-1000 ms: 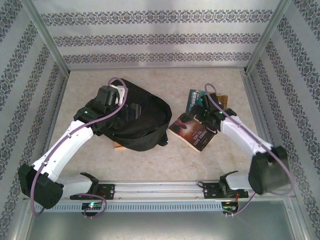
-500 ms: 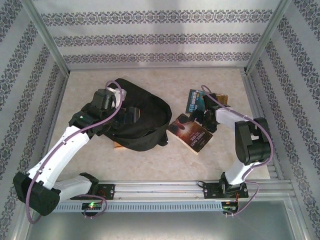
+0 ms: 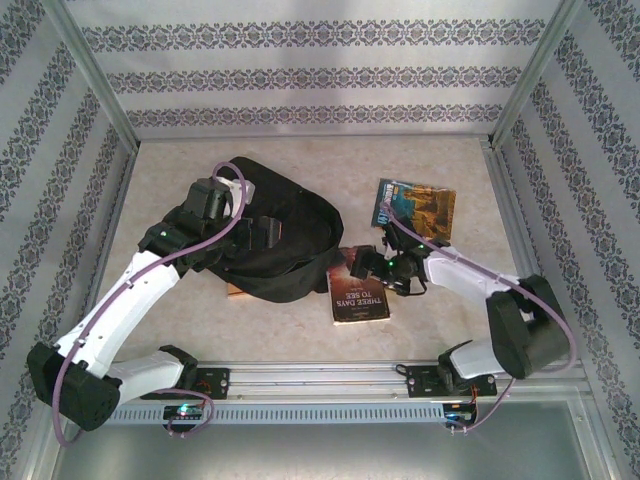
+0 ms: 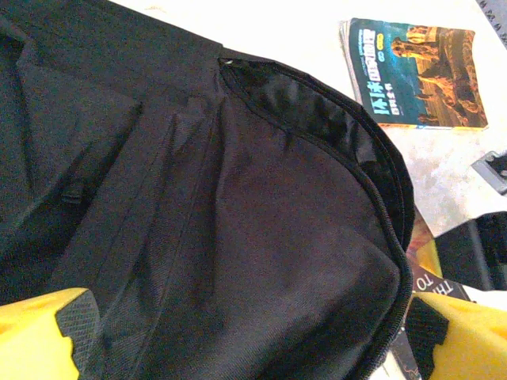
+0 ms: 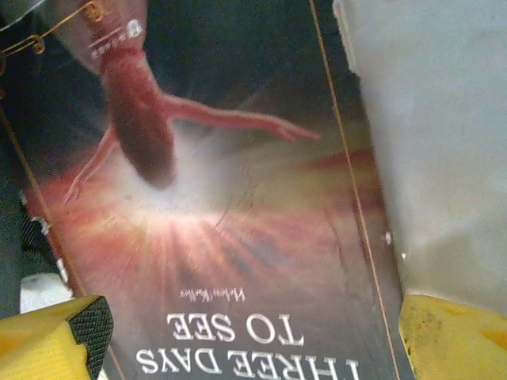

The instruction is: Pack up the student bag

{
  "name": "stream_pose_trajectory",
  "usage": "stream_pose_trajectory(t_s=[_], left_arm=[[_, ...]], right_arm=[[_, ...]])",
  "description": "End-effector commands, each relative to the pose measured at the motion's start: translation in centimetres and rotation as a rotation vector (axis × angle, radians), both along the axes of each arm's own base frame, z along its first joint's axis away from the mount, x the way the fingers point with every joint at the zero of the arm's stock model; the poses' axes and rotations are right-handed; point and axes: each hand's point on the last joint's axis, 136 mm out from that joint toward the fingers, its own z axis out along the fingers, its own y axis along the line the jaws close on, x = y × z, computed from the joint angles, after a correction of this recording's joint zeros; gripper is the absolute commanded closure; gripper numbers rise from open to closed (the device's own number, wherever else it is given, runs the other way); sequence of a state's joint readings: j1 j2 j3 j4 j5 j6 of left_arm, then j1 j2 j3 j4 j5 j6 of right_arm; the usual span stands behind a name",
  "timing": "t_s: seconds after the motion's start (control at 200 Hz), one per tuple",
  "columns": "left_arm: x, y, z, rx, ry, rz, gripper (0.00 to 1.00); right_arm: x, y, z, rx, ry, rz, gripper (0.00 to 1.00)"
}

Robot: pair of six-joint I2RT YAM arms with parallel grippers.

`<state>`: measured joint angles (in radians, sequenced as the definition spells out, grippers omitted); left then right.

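The student bag (image 3: pixel 295 215), a floppy black backpack, lies left of centre on the table. My left gripper (image 3: pixel 262 232) sits on top of it, open. In the left wrist view its yellow fingers (image 4: pixel 47 332) stand wide apart, and the bag's fabric (image 4: pixel 238 222) bulges between them below the zipper rim. A paperback titled "Three Days to See" (image 3: pixel 358 298) lies just right of the bag. My right gripper (image 3: pixel 383 268) is over its far end. In the right wrist view that gripper (image 5: pixel 253 340) has a finger at each long edge, open across the book's cover (image 5: pixel 238 237).
A second book (image 3: pixel 420 205) with a teal and orange cover lies flat at the back right, also seen as the book (image 4: pixel 416 71) beyond the bag. A tan corner (image 3: pixel 235 290) pokes out under the bag's near edge. Metal frame rails (image 3: pixel 520 200) border the table.
The right arm swung left and toward the near edge. The paperback went with it, turning from a slanted lie to square and ending beside the bag. The left arm barely moved.
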<state>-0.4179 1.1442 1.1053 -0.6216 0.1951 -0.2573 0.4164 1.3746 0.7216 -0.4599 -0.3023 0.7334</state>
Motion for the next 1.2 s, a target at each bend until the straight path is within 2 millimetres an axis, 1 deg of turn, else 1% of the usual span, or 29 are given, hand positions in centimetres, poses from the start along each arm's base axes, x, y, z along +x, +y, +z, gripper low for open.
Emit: stream_pose_trajectory(t_s=[0.0,0.07,0.1,0.14,0.245,0.32,0.365,0.485,0.625,0.71,0.834,0.914,0.984,1.054,1.114,1.194], left_arm=[[-0.3,-0.8,0.3,-0.025,0.021,-0.032,0.01],[-0.4,-1.2,0.2,-0.042,0.036,-0.039,0.02],[-0.5,-1.3,0.1,-0.048,0.041,-0.042,0.02],[-0.6,-1.3,0.1,-0.055,0.046,-0.043,0.03],[-0.8,-1.6,0.1,-0.076,0.056,-0.048,0.04],[-1.1,-1.9,-0.2,-0.092,0.068,-0.053,0.05],[-1.3,-2.0,-0.5,-0.094,0.074,-0.061,0.05],[-1.6,-2.0,-1.1,-0.091,0.084,-0.064,0.05],[-1.6,-2.1,-1.4,-0.098,0.089,-0.066,0.06],[-1.6,-2.1,-1.4,-0.101,0.087,-0.067,0.06],[-1.4,-2.3,-1.7,-0.108,0.092,-0.066,0.06],[-1.4,-2.5,-1.8,-0.120,0.097,-0.068,0.06],[-1.5,-2.5,-1.9,-0.120,0.101,-0.068,0.07],[-1.6,-2.4,-1.9,-0.115,0.100,-0.069,0.07],[-1.6,-2.3,-1.9,-0.113,0.099,-0.066,0.07],[-1.7,-2.3,-2.1,-0.112,0.101,-0.066,0.07]], right_arm=[[0.3,-3.1,0.3,-0.115,-0.046,-0.048,0.08],[1.1,-3.7,0.2,-0.122,-0.057,-0.070,0.09],[1.5,-3.5,0.0,-0.096,-0.049,-0.071,0.09],[2.0,-2.7,-0.1,-0.051,-0.053,-0.048,0.10],[2.8,-1.9,-1.0,-0.038,-0.063,0.008,0.12],[2.8,-1.3,-1.7,-0.009,-0.056,0.035,0.14],[2.8,-0.4,-1.9,0.035,-0.050,0.060,0.16],[2.5,1.2,-1.9,0.104,-0.056,0.115,0.21],[2.3,2.4,-0.7,0.140,-0.093,0.168,0.27],[2.2,3.0,-0.1,0.175,-0.104,0.182,0.28],[2.3,4.0,0.5,0.266,-0.087,0.179,0.30],[2.6,4.2,0.8,0.311,-0.083,0.158,0.31],[3.1,4.4,1.6,0.379,-0.094,0.131,0.33],[3.6,4.8,2.9,0.455,-0.105,0.111,0.36],[3.6,5.3,4.1,0.525,-0.115,0.114,0.37],[3.6,5.7,5.1,0.564,-0.122,0.117,0.38]])
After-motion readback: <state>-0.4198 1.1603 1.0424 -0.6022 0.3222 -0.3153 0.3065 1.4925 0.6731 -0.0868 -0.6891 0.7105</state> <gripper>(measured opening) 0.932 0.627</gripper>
